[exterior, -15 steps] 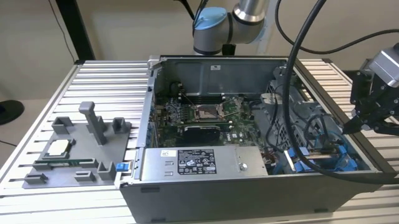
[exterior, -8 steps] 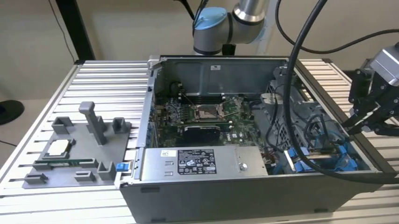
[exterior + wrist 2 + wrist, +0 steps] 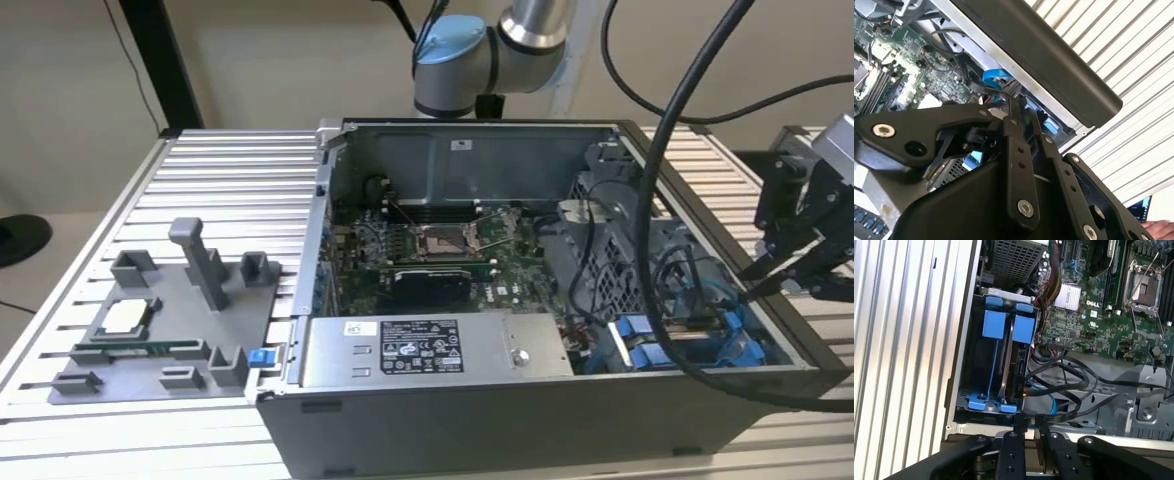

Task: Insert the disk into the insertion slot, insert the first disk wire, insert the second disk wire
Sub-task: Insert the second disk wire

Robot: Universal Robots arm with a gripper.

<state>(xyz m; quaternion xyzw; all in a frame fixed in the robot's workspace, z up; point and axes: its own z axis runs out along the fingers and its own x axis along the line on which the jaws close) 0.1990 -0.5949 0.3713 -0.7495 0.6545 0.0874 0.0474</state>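
Pincer (image 3: 1030, 422): just off the bay's open end, beside the disk's connector edge; it is holding nothing; whether it is wide or narrow cannot be told.
Disk (image 3: 1016, 362): a dark slab on edge with a bright blue carrier tab, seated in the insertion slot (image 3: 991, 325).
Wires: black wires (image 3: 1064, 385) and a blue wire (image 3: 1051, 402) curve up to the disk's near end.
Labels: a pale sticker on the grey power-supply box (image 3: 427, 350), its print too small to read.

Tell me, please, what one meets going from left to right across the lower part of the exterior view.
grey fixture tray → small blue tab → labelled power-supply box → insertion slot with its blue rails.
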